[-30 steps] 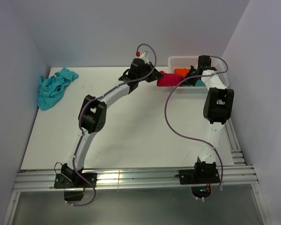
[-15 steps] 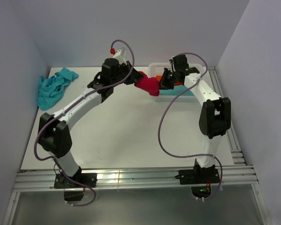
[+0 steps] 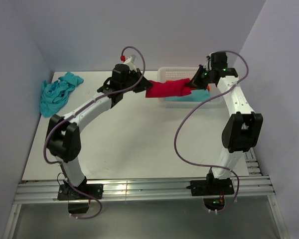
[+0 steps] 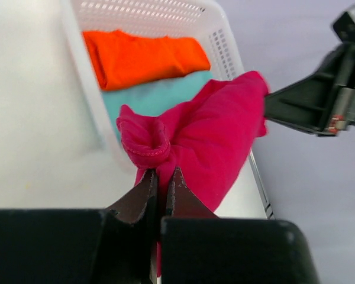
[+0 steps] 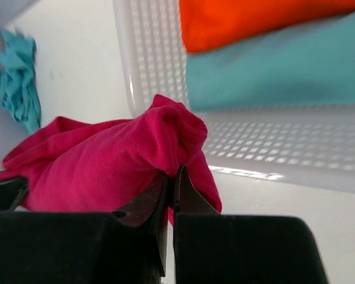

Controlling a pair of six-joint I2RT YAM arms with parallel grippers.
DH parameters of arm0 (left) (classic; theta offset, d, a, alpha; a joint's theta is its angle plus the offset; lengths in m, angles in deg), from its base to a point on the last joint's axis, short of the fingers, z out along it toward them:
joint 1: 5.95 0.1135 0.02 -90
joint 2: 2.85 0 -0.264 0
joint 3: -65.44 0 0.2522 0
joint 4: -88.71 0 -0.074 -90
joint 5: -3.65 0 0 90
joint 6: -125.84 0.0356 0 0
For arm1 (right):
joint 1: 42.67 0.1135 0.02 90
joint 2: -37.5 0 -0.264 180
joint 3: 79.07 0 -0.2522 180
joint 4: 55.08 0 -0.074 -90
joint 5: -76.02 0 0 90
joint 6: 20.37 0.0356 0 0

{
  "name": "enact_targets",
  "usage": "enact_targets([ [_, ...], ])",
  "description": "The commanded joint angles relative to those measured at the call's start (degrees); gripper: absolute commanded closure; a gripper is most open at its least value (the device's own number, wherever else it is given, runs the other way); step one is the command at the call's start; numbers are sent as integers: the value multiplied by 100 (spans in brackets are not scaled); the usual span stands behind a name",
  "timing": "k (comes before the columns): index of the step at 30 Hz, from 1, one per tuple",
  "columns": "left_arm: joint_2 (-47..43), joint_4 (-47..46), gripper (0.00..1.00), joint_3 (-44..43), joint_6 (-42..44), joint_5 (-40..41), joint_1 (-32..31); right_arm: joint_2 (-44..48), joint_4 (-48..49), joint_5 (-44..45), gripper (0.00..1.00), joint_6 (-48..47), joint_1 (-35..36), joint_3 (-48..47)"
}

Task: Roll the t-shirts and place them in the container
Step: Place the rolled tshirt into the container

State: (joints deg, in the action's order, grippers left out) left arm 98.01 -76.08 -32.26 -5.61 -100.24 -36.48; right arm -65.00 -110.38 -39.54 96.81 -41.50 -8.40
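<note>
The crimson t-shirt (image 3: 167,90) hangs stretched crosswise between left gripper (image 3: 144,88) and right gripper (image 3: 192,83) (each clamped tight on one end).

Left arm (image 3: 87,109) and right arm (image 3: 237,105) reach forward, wrists turned inward; left gripper (image 3: 143,87) and right gripper (image 3: 191,83) face each other. Each is pinched tight on the red t-shirt (image 3: 167,89).

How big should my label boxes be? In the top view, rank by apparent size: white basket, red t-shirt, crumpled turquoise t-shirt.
1. white basket, clearly largest.
2-3. turquoise t-shirt and red t-shirt look alike; the red one is stretched and lifted nearer the camera, so unranked.
</note>
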Motion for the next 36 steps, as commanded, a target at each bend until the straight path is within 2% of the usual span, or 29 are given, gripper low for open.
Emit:
enact_targets([
  [1, 723, -584, 100, -736, -152, -395, -59, 116, -135, 94, 100, -265, -371, -488],
  [6, 1918, -1076, 100, -1685, -389, -720, -138, -51, -170, 446, 100, -301, -661, -621],
  [10, 2954, -963, 100, -2887, -451, -738, -270, -182, -161, 596, 100, -283, -960, -630],
  [15, 3536, -752, 99, -3716, -495, -738, -454, -376, -215, 763, 100, -336, -1180, -603],
  [24, 3801, -787, 100, -3542, -479, -861, -542, -718, -232, 965, 100, -476, -1391, -436],
  [30, 3704, -559, 100, -3164, -434, -695, -630, -1123, -425, 1053, 100, -696, -1400, -647],
  [36, 3897, -304, 100, -3199, -504, -537, -630, -1579, -723, 1071, 100, -846, -1409, -997],
])
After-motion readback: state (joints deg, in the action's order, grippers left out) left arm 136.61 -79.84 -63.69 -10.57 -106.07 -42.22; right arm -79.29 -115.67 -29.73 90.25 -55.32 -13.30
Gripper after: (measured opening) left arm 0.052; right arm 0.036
